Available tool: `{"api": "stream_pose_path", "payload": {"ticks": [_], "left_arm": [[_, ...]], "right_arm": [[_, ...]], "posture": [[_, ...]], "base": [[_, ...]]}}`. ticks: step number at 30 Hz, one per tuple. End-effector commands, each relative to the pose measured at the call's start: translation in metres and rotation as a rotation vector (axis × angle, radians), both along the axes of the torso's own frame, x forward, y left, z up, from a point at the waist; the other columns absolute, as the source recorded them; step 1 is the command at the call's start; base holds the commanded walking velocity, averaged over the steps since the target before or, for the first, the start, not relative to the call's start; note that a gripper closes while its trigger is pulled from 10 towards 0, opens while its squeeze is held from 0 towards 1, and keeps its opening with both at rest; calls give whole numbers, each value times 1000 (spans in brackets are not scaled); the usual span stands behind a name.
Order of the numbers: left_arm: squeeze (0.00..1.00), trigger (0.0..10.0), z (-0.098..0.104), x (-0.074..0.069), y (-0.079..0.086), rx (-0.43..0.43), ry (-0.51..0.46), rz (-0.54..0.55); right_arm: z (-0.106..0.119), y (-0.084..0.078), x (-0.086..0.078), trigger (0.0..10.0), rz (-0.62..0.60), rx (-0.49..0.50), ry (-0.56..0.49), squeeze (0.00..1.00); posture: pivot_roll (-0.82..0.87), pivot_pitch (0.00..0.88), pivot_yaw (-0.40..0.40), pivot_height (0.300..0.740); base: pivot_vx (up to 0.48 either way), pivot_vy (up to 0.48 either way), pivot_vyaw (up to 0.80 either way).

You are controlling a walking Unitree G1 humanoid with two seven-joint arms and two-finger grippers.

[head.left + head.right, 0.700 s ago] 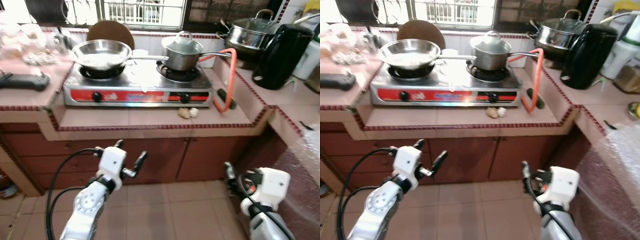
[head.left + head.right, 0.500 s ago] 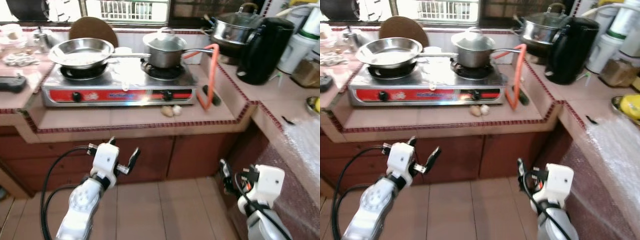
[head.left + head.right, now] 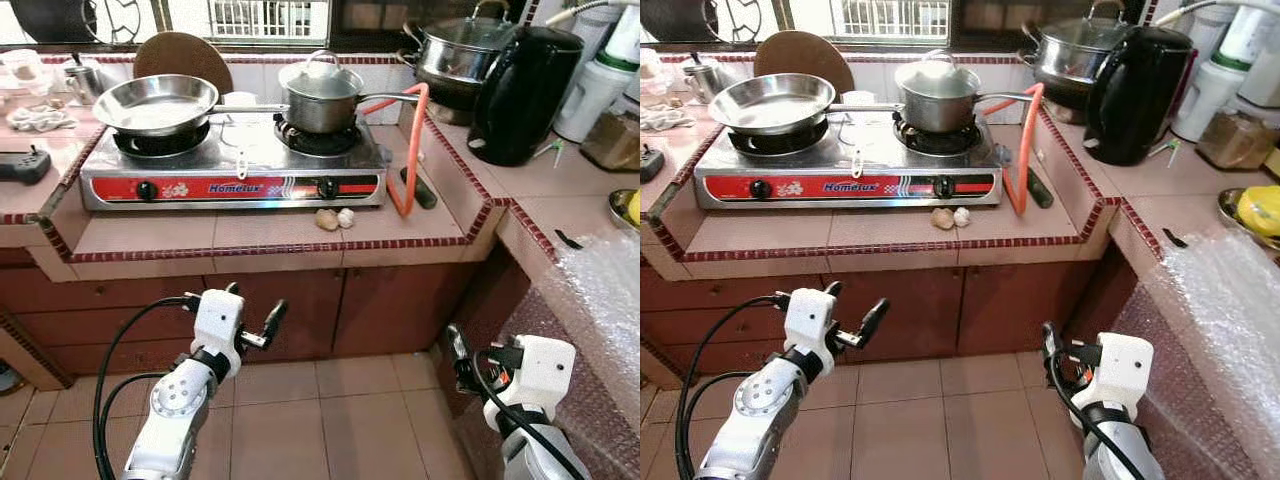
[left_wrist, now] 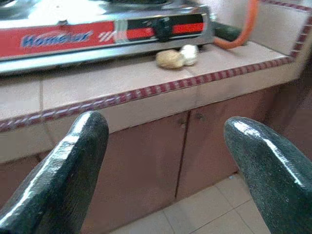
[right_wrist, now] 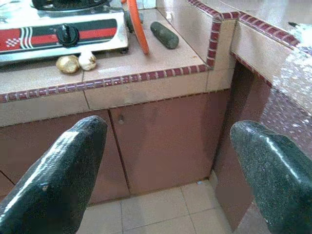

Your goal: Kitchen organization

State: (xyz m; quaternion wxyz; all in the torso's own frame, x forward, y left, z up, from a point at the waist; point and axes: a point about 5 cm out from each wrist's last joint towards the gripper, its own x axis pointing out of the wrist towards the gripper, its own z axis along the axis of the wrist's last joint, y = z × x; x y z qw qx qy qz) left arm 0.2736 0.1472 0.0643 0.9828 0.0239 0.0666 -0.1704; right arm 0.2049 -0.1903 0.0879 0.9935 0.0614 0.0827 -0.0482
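Note:
A two-burner gas stove [image 3: 235,170] sits on the tiled counter [image 3: 250,235]. It carries a steel frying pan [image 3: 155,103] on the left burner and a lidded saucepan [image 3: 320,95] on the right one. Two small round bulbs [image 3: 335,218] lie on the tiles in front of the stove. My left gripper [image 3: 253,303] is open and empty, in front of the brown cabinet doors [image 4: 146,165]. My right gripper [image 3: 460,358] is also open and empty, near the inner corner of the cabinets. Both are at about counter height.
An orange gas hose [image 3: 412,150] loops down at the stove's right, beside a dark cylinder [image 3: 420,190]. A black kettle [image 3: 525,95] and stacked steel pots [image 3: 455,50] stand on the raised right counter. Bubble wrap [image 3: 600,290] covers the near right counter. The floor is tiled [image 3: 320,430].
The whole picture has shifted, so the camera moved: more of the right counter shows. Both arms hold the same pose and both grippers stay open.

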Motion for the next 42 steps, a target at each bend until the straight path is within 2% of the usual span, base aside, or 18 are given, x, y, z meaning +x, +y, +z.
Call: {"api": "stream_pose_path", "payload": {"ticks": [1,11,15,17,34,42], "left_arm": [[0,10000,4,4,-4,-25,6,3],[0,10000,7,6,0,-26,26,2],[0,10000,6,5,0,-55,55,-2],[0,10000,5,3,1,-23,48,4],[0,10000,5,4,1,-19,53,-7],[0,10000,5,3,1,-11,59,-15]], "right_arm": [[3,-3,2,10000,-19,-3,-3,0],[-1,3,1,10000,-25,13,4,0],[-1,3,-1,10000,-23,12,9,0],[-2,1,-3,10000,-31,10,17,0],[-1,1,0,10000,-23,8,13,0],[-3,2,-2,10000,-23,13,13,0]], "posture": [[53,0,-39,740],[61,0,-28,740],[59,0,-28,740],[60,0,-28,740],[59,0,-33,740],[60,0,-29,740]], "base": [[0,0,-550],[0,0,-787],[0,0,-788],[0,0,-788],[0,0,-788],[0,132,-150]]}}
